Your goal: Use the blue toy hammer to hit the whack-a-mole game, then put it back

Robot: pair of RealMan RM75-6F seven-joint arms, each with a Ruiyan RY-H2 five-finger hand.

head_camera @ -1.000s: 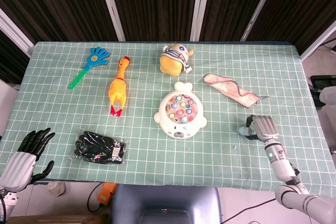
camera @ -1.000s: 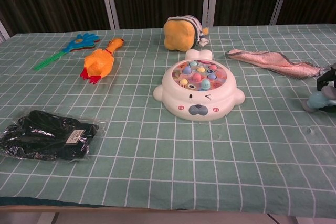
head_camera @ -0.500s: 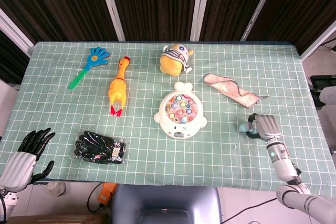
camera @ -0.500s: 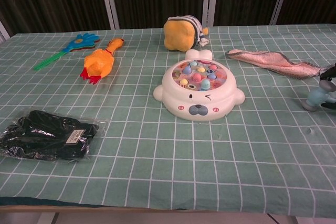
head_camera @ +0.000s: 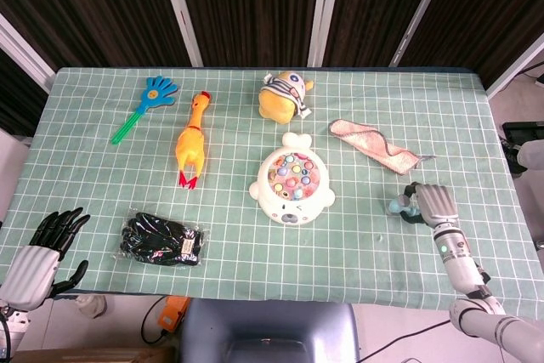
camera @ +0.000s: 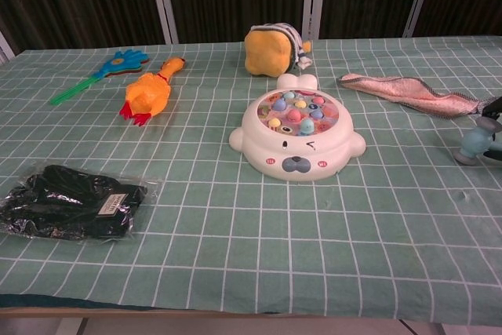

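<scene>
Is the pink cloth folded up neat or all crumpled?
Crumpled. The pink cloth lies loose on the table, stretched out in a long wrinkled strip with uneven edges, not folded into a neat square.

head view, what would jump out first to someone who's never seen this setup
The round white seal-shaped whack-a-mole game with pastel pegs sits mid-table on the green checked tablecloth. Left of it lies a bright yellow-orange rubber chicken, with a yellow plush toy in a striped cap behind the game. At the right edge, the right hand holds the small blue toy hammer.
</scene>
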